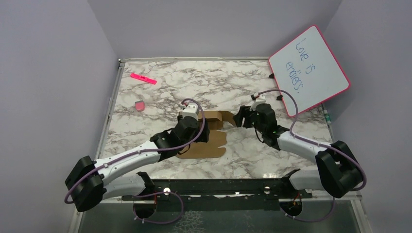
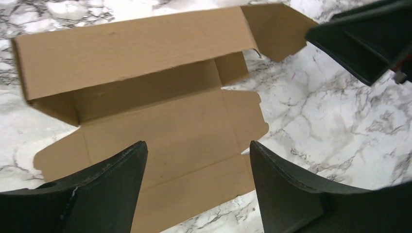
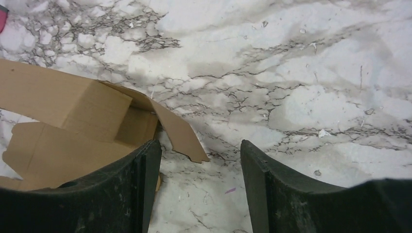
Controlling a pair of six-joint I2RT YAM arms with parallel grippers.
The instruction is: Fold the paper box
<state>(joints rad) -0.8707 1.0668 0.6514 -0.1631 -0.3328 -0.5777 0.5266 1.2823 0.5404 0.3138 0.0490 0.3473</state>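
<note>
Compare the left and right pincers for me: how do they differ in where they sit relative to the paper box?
The left pincer hangs over the flat panel of the paper box; the right pincer sits off its right end, mostly over marble table. Cardboard fills the left pincer's gap; only the corner of the end flap reaches the right pincer's. Both are open, gripping nothing.

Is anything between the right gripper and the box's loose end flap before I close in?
Nothing visible. The right gripper is open right at the end flap of the paper box, with only bare marble table around it.
</note>
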